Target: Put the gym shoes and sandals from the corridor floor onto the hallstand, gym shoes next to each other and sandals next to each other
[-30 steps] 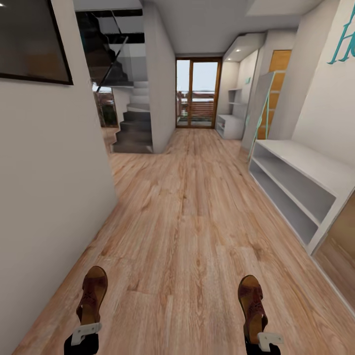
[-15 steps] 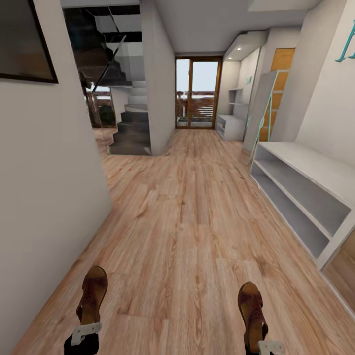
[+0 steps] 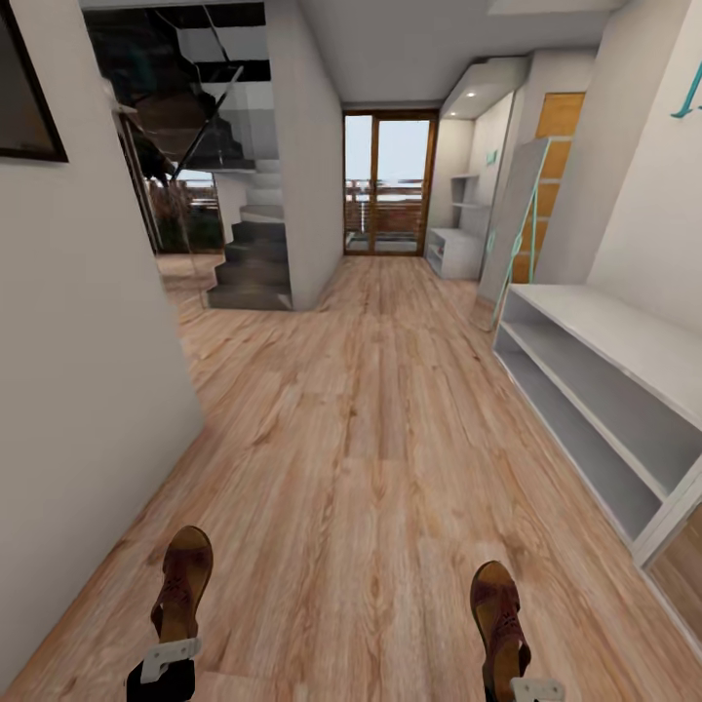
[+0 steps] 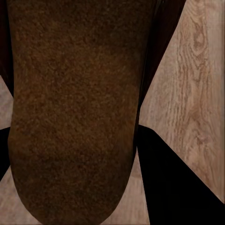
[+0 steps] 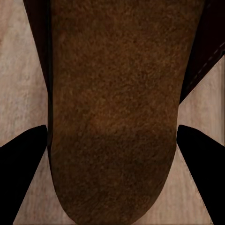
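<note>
I hold one dark-brown sandal in each hand above the wood-plank corridor floor (image 3: 370,468). The left sandal (image 3: 183,583) (image 4: 75,108) sticks forward out of my left gripper (image 3: 168,661), which is shut on its heel end. My right gripper (image 3: 531,688) is shut on the right sandal (image 3: 499,612) (image 5: 115,108) in the same way. Both wrist views look along a sandal's suede footbed, with dark fingers (image 4: 178,183) (image 5: 18,159) beside it. The hallstand (image 3: 454,250), pale grey with staggered shelves above, stands far down the corridor on the right. The gym shoes are out of view.
A plain low white two-shelf bench (image 3: 595,375) runs along the right wall close by. A tall leaning mirror (image 3: 512,229) stands just beyond it. A white wall (image 3: 88,370) is near my left side, with stairs (image 3: 252,258) past it and a glass door (image 3: 388,185) at the corridor's end.
The whole head view has shifted: the left wall slid toward the picture's left and more floor shows ahead, so the camera moved. Both sandals stay gripped in the same places.
</note>
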### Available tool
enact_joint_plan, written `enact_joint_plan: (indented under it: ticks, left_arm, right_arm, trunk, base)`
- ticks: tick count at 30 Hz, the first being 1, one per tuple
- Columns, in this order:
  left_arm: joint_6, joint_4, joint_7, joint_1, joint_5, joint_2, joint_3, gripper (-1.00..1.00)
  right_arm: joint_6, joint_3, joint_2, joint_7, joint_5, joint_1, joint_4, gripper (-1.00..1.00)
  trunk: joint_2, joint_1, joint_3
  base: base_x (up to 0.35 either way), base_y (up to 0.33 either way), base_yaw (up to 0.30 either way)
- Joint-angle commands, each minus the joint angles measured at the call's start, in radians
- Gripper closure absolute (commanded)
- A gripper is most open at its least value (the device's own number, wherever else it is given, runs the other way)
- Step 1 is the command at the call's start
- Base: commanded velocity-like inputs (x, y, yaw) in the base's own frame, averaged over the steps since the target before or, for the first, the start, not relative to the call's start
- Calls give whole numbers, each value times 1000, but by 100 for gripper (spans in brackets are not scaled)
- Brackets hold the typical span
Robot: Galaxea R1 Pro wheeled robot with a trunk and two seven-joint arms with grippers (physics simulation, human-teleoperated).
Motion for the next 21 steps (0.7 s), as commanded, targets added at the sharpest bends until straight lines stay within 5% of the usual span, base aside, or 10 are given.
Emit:
enact_joint_plan:
  ticks: [1,21]
  left_arm:
    - [-4,0,-7,-1,-10,-1,9,100]
    - [-4,-2,-7,-1,-5,-1,11,100]
  right_arm:
    - [-3,-7,0,-4,11,-1,1,100]
    - [-3,-7,0,-4,11,-1,2,100]
  trunk:
    - [0,0,-1]
    - [0,0,-1]
  base:
    - [284,-179,0]
    - [290,-178,0]
